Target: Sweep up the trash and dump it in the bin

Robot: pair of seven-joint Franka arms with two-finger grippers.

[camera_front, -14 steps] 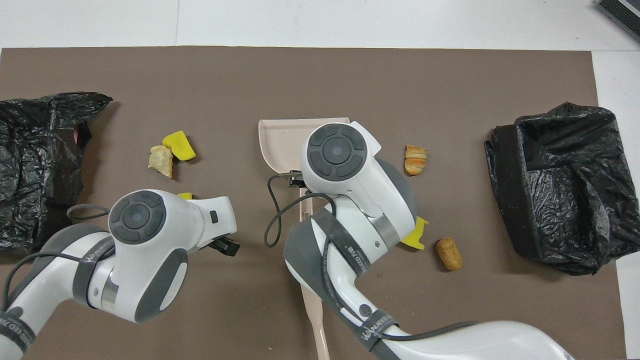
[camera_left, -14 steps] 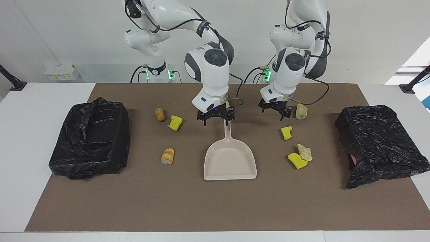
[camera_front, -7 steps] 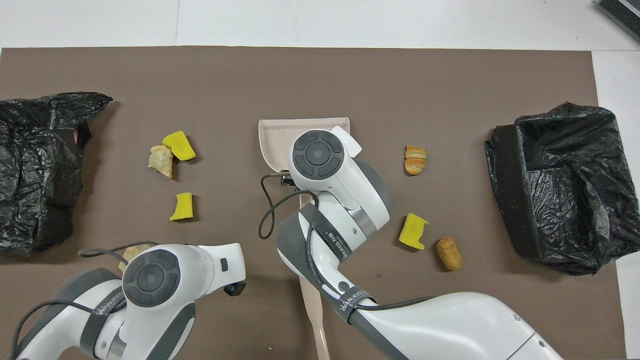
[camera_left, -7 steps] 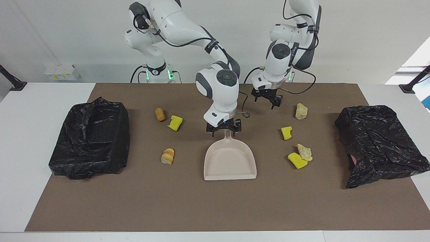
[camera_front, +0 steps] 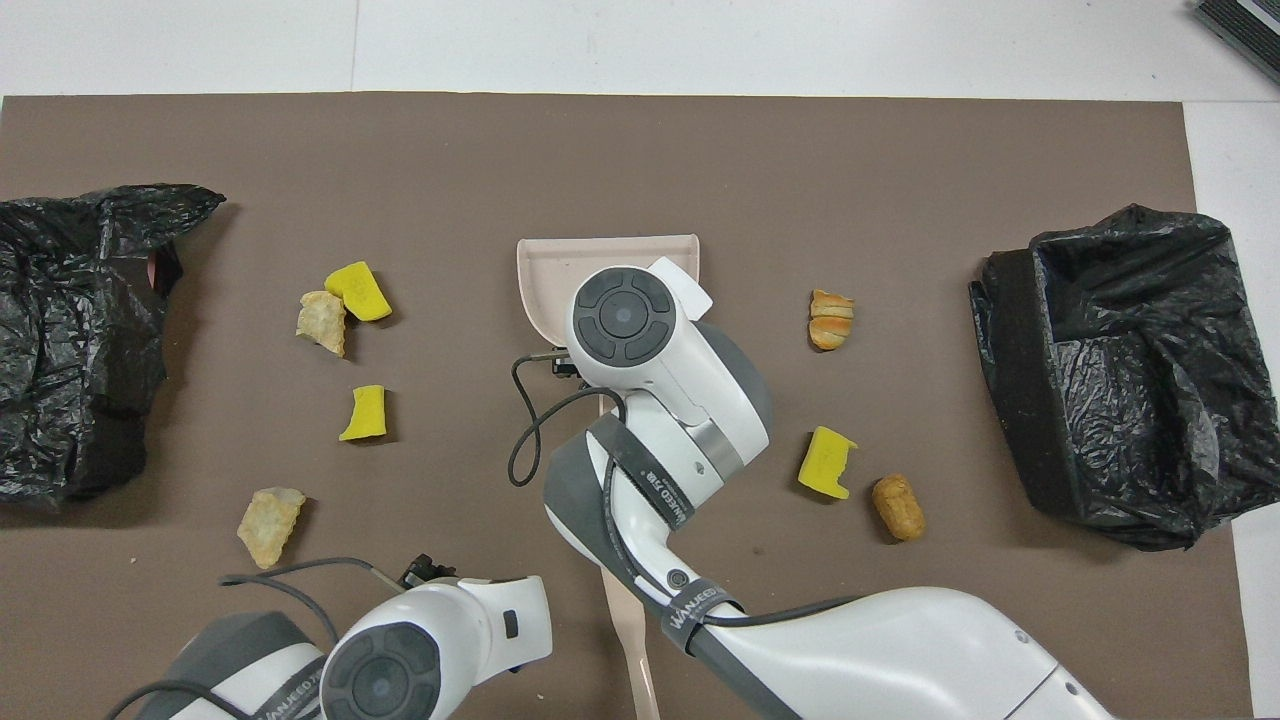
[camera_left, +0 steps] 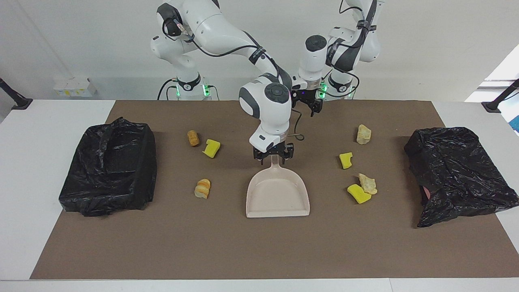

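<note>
While the left hand [camera_left: 311, 106] has been withdrawn, held apart, the right hand [camera_left: 272, 159] has been brought to the dustpan [camera_left: 277, 198] handle, whether clamped cannot be told; the trash [camera_left: 346, 160] is left scattered beside the dustpan, unswept.

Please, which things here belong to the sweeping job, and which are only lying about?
Job: yellow sponge chunks, bread-like lumps, dustpan, two black-bagged bins.
Lying about: white box by the wall, black mounts at the table's edges.
</note>
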